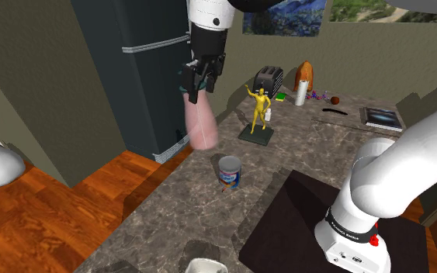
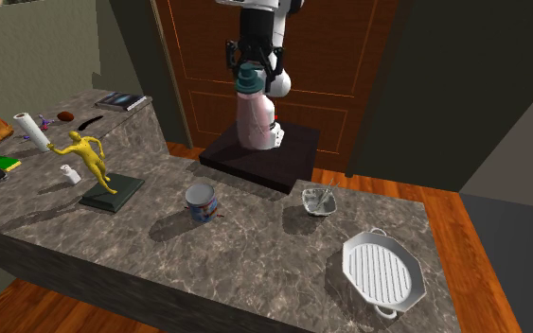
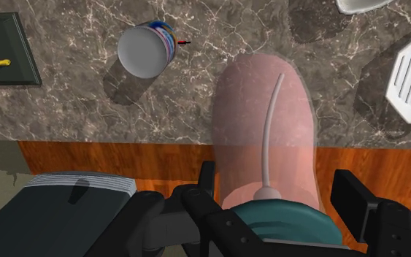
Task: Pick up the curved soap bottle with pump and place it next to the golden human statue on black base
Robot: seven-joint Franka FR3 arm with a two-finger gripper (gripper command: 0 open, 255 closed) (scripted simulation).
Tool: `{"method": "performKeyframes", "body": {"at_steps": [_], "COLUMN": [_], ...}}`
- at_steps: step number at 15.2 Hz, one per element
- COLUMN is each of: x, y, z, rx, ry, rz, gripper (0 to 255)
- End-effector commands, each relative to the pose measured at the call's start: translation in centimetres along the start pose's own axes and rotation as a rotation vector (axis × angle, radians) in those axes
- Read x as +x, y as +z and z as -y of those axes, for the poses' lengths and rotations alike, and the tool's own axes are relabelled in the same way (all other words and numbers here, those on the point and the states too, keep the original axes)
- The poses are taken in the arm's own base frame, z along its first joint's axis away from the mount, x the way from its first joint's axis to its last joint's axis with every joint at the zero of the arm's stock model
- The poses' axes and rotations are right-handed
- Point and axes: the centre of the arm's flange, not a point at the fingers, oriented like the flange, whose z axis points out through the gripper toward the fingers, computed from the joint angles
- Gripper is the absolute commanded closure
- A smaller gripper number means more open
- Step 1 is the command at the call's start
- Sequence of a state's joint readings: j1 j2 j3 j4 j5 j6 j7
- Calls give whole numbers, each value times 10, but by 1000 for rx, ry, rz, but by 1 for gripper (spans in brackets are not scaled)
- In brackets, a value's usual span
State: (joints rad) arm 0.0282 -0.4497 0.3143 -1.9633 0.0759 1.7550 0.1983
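Statue (image 2: 88,156) first, at the second exterior view's left: golden figure, one arm flung out, standing on a black base (image 2: 113,195) on the marbled counter (image 2: 255,251), with a small white bottle (image 2: 68,172) just beside it. Next along, a printed can (image 2: 201,202), upright, near the base but apart from it. Then, hanging well above the counter, the soap bottle (image 2: 255,121): pink, translucent, curved, teal pump on top. Clasped around that pump end by the black gripper (image 2: 252,76), fingers closed on it from both sides, body dangling below, roughly upright. Further right, a small bowl (image 2: 318,201) and a white ribbed dish (image 2: 380,272), both well off the likely path.

Judged step: carry across to the statue, then set down. Travel leftward in that view at the present height, high enough to pass over the can rather than around it. Aim for the bare patch of counter between can and base, or just in front of the base. Steer clear of the outstretched golden arm, probably the easiest thing to knock. Lower slowly, bottle vertical, to damp any swing of a tall body held from the top. Open only with the bottom flat on the stone. Withdraw straight up afterwards, to avoid tipping it against the figure.
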Motion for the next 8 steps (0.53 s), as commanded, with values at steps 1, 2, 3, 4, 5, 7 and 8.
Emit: {"method": "performKeyframes", "body": {"at_steps": [1, 2, 3, 4, 5, 7, 8], "x": [2, 3, 4, 1, -2, -7, -9], "y": [-11, -16, -20, -20, -21, -21, -22], "z": [0, 0, 0, -13, -26, -52, -65], "rx": [0, 0, 0, 0, 0, 0, 0], "ry": [0, 0, 0, 0, 0, 0, 0], "rz": [0, 0, 0, 0, 0, 0, 0], "gripper": [255, 255, 255, 255, 255, 255, 255]}}
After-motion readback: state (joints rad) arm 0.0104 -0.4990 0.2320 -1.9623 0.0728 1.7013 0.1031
